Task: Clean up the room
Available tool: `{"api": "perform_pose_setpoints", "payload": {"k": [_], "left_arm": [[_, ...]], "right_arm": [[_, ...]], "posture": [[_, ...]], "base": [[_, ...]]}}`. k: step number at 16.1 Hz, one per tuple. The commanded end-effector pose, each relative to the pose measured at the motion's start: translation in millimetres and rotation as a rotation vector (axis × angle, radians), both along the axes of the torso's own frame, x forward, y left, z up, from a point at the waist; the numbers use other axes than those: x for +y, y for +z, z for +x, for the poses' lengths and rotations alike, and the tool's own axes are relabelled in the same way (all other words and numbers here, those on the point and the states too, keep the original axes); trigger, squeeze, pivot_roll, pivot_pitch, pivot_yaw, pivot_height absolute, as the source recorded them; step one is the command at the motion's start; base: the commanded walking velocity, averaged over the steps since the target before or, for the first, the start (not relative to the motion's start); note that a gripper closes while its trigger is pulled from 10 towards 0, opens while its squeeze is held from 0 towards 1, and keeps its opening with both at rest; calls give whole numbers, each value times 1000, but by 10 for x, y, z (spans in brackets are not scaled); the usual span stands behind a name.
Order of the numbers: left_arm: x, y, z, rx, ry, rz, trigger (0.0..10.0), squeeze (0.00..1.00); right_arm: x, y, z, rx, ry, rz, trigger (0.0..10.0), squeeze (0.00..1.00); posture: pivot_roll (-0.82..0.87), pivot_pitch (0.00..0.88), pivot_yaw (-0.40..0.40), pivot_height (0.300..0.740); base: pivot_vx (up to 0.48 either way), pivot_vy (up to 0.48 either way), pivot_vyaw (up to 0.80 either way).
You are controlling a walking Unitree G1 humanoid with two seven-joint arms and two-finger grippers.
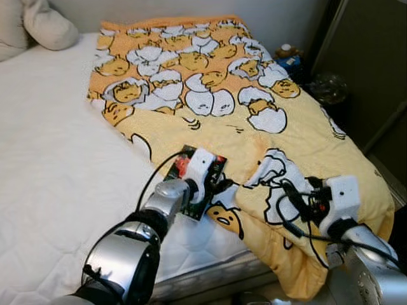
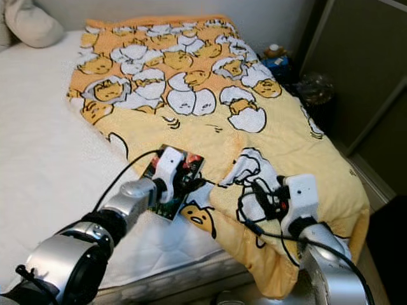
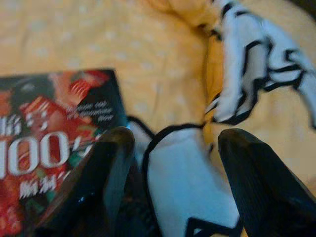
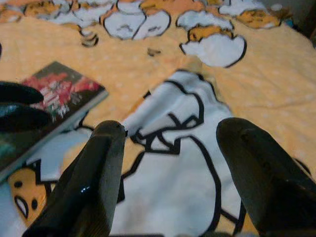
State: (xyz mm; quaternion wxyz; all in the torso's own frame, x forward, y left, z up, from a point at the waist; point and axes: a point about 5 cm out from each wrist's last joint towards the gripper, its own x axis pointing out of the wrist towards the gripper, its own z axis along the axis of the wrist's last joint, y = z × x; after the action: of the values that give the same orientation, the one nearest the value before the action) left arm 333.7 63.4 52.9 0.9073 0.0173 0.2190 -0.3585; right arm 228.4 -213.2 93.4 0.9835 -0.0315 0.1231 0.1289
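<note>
a: so, any containers in sight?

b: hardly. by the far right side of the bed point(image 1: 57, 165) a small blue thing point(image 1: 289, 61) sits in the dark with something round on top; too small to tell what it is or holds.

a: then what is on the bed?

b: a yellow blanket point(image 1: 305, 136) printed with white cracked eggs and little yellow faces. it lies flat over the right half of the white quilted mattress, and its near corner is bunched into folds and hangs over the bed's edge. a pillow point(image 1: 48, 25) sits at the far left corner.

a: and the book?

b: the book point(image 2: 184, 170) is thin, with a dark cover with red pictures and white print. it lies flat, near the bed's front edge, on the blanket's left border, partly hidden by the left arm.

a: where is the left gripper?

b: the left gripper point(image 3: 173, 168) is low over the blanket, right at the book's edge. its fingers point(image 3: 106, 182) are spread apart; one lies over the book's corner, and a white egg patch shows in the gap. nothing is pinched.

a: the right gripper?

b: the right gripper point(image 4: 170, 173) hovers near the bunched fold, just right of the book, fingers point(image 4: 259, 168) wide apart around a white egg print, gripping nothing.
</note>
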Motion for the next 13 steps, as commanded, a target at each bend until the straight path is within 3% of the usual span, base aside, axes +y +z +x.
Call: {"api": "perform_pose_setpoints", "payload": {"k": [1, 2, 3, 5, 7, 13], "left_arm": [[31, -41, -15, 15, 14, 25, 10000, 0], [63, -53, -10, 10, 42, 42, 10000, 384], [126, -42, 9, -1, 92, 6, 10000, 1000], [191, -76, -20, 21, 86, -34, 10000, 1000], [129, -162, -108, 81, 30, -46, 10000, 1000], [18, -214, -173, 96, 33, -75, 10000, 1000]], "right_arm": [[34, 50, -3, -8, 25, 2, 10000, 0], [35, 54, -7, -8, 26, 3, 10000, 0], [40, 60, -15, -7, 27, 5, 10000, 0], [53, 67, -27, 2, 35, 6, 10000, 0], [53, 57, -42, 13, 45, 1, 10000, 0], [72, 103, -14, 4, 88, 0, 10000, 0]], "posture": [[-313, 93, 38, 740], [-312, 99, 36, 740], [-313, 98, 36, 740], [-309, 99, 32, 740], [-314, 101, 21, 740], [-317, 67, 13, 740]], "base": [[0, 0, 0], [0, 0, 0], [0, 0, 0], [0, 0, 0], [0, 0, 0], [0, 0, 0]]}}
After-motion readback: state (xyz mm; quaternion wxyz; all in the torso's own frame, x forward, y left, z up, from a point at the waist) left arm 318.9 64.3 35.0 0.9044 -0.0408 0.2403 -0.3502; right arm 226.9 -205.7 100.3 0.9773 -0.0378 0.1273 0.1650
